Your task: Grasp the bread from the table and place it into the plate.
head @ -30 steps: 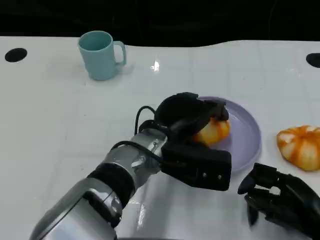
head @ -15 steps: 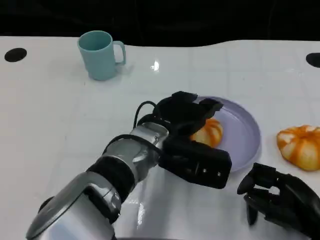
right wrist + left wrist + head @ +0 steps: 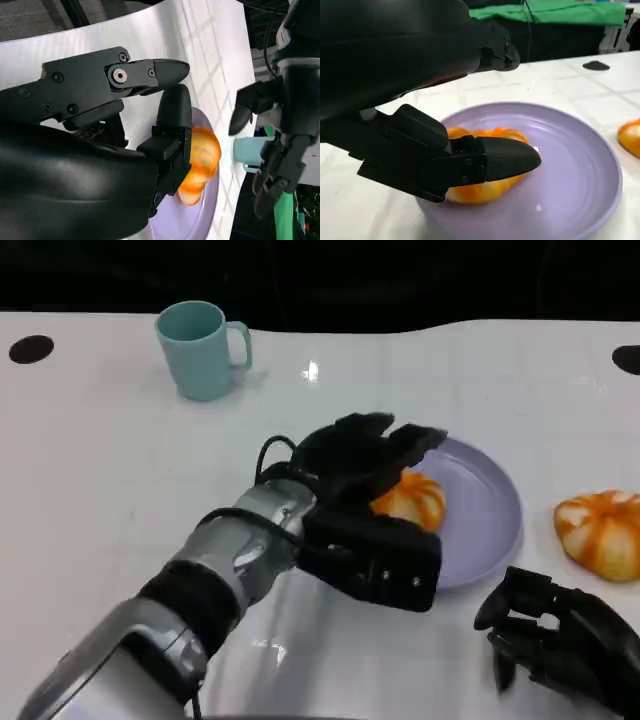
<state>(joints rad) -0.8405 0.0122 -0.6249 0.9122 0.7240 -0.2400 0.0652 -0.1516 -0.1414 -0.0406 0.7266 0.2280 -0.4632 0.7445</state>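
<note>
Left hand, fingers spread apart and holding nothing, hovers just over the bread lying on the purple plate, a light, soft, easily squashed roll best cupped gently around its rounded sides.

White table carried a teal mug, lavender plate, and, apparently, an orange-striped bread.

A white table with faint grid lines fills the scene, and a small bright light spot shines near its far edge. Behind this edge the room is dark. A green cloth hangs there.
</note>
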